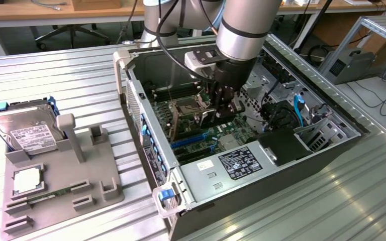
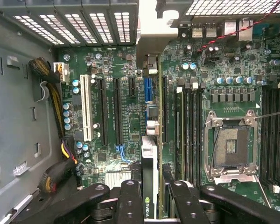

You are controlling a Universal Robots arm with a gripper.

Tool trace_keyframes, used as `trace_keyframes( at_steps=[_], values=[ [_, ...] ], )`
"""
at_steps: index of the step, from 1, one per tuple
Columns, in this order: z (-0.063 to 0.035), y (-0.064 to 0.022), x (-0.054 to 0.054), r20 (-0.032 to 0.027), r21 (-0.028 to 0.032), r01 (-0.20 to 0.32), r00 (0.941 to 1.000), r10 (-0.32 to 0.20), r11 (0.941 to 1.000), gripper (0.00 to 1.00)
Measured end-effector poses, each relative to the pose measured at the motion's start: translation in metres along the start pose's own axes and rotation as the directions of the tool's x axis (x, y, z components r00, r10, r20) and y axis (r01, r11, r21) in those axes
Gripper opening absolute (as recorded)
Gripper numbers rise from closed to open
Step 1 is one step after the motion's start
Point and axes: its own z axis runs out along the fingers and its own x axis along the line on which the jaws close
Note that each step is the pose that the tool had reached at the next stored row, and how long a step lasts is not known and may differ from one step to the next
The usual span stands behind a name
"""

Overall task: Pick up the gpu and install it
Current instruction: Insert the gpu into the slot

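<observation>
Inside the open computer case, the gripper clamps the gpu edge-on just above the motherboard. Installation looks to be in hand, and seating probably calls for squaring the card's edge with a slot. The case rests on a ribbed metal table, with desks behind

The arm hangs vertical, its claw pointing down, fingers pinched narrowly.

gripper: clamped on gpu | gpu: edge-on, seemingly over a motherboard slot
</observation>
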Motion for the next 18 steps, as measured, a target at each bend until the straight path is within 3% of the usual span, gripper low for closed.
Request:
trace_keyframes(
  at_steps=[18],
  values=[
    [0.0047, 0.002, 0.0002, 0.0, 0.0, 0.0, 1.0, 0.0, 1.0, 0.27]
  ],
)
